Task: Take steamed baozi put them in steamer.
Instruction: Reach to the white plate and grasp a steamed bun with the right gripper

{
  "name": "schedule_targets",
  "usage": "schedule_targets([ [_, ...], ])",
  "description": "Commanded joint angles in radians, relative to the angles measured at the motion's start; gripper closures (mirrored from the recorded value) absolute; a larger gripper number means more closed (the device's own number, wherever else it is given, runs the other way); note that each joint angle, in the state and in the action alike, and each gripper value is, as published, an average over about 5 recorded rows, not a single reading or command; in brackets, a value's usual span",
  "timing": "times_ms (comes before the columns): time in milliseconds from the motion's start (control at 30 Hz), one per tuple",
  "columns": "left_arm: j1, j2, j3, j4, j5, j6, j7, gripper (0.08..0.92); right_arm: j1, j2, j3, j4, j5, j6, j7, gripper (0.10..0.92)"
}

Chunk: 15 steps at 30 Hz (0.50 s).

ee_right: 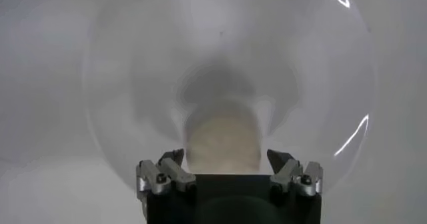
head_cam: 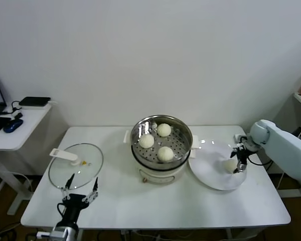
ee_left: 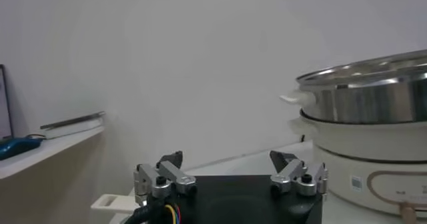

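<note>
The steel steamer (head_cam: pixel 140 130) stands mid-table on its white base and holds three creamy baozi (head_cam: pixel 164 129), (head_cam: pixel 146 141), (head_cam: pixel 165 153) on its perforated tray. A fourth baozi (head_cam: pixel 231 164) lies on the flat white plate (head_cam: pixel 210 175) at the right. My right gripper (head_cam: pixel 237 165) is open directly over that bun, fingers on either side of it and apart from it; in the right wrist view the bun (ee_right: pixel 222 141) sits between the open fingertips (ee_right: pixel 225 157). My left gripper (head_cam: pixel 81 188) is open and empty near the table's front left edge.
A round glass lid (head_cam: pixel 76 165) with a white handle lies at the table's left, just behind the left gripper. The steamer's side (ee_left: pixel 373 102) shows in the left wrist view. A side table (head_cam: pixel 15 125) with dark objects stands at the far left.
</note>
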Motion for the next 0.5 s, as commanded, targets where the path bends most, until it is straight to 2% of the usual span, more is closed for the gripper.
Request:
schedule_targets([
  [33, -0.001, -0.001, -0.001, 0.001, 0.001, 0.001, -0.001, 0.177, -0.013, 0.021, 0.014, -0.024, -0.012, -0.002, -0.010, 0.205],
  [267, -0.002, -0.001, -0.001, 0.003, 0.000, 0.000, -0.001, 0.177, -0.007, 0.016, 0.019, -0.029, -0.008, 0.000, -0.012, 0.298],
  [500, -0.004, -0.002, -0.002, 0.003, 0.000, 0.000, -0.001, 0.177, 0.022, -0.006, -0.002, -0.008, 0.026, 0.000, -0.014, 0.313],
])
